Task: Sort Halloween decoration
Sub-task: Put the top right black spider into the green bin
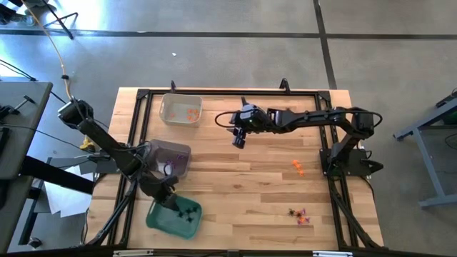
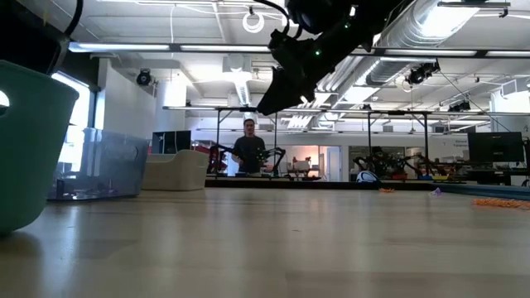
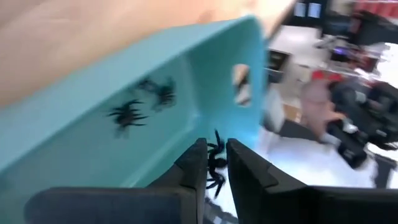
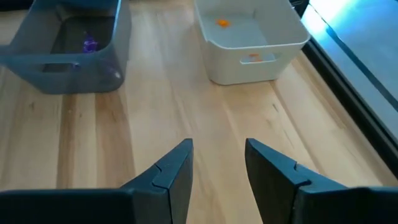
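A teal plastic tray holds black plastic spiders. Above it, the left gripper pinches another black spider between nearly closed fingers. The right wrist view shows a purple trinket inside the grey bin and an orange one inside the white bin. The right gripper hovers open, empty, over the wooden table. More trinkets lie near the table's right edge.
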Available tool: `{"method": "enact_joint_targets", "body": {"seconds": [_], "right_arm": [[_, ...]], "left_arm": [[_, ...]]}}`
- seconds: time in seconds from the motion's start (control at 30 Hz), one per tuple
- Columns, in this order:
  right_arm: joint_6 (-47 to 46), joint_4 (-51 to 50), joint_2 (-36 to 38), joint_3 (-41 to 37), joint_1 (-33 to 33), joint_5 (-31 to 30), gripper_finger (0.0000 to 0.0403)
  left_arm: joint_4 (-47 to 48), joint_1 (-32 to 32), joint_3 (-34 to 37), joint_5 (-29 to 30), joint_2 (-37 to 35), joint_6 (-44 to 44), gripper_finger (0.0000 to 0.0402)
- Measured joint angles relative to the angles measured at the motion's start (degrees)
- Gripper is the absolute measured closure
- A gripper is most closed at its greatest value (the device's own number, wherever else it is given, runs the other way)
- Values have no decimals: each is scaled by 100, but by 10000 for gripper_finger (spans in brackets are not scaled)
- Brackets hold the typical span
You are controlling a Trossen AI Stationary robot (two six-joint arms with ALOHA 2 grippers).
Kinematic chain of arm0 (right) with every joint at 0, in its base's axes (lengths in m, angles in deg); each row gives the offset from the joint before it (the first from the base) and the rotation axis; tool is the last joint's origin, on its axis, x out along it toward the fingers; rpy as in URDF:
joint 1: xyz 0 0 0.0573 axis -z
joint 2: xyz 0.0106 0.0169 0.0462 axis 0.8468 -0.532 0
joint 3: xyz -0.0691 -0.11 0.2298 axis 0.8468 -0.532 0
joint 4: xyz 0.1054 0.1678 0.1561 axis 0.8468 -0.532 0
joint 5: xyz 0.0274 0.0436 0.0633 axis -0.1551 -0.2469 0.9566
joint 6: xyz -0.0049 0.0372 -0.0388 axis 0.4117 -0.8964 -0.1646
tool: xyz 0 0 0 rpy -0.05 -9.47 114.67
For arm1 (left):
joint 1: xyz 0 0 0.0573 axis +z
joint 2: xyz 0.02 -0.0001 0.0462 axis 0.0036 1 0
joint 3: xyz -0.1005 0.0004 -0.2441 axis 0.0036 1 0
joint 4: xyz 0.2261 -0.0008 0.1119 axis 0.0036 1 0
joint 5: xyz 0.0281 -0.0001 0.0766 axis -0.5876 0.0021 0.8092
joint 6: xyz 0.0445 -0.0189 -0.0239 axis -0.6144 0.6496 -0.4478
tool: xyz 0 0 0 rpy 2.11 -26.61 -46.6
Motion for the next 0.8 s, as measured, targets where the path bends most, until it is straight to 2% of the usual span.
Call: {"method": "enact_joint_targets", "body": {"seconds": [0.17, 0.3, 0.5, 0.57, 0.63, 0.73, 0.8], "right_arm": [[-2, -38, -2, 0, -48, -70, 261], [-4, -42, -2, 0, -48, -360, 261], [-51, -39, -2, 0, -33, -385, 261], [-153, -48, -2, 0, -31, -391, 261], [-165, -154, -2, 0, -33, -389, 261], [-296, -447, -2, -2, -31, -387, 261], [-494, -644, -2, -2, -24, -385, 261]], "left_arm": [[-534, -16, 0, -53, -2, -391, 338], [-450, -118, 0, -352, -2, -578, 329], [-394, -353, 0, -208, -152, -604, 325], [-371, -489, 0, 91, -167, -602, 325], [-355, -655, 0, 635, -166, -708, 325], [-278, -950, 0, 1604, -166, -1160, 325], [-90, -1051, 0, 1913, -172, -1518, 325]]}}
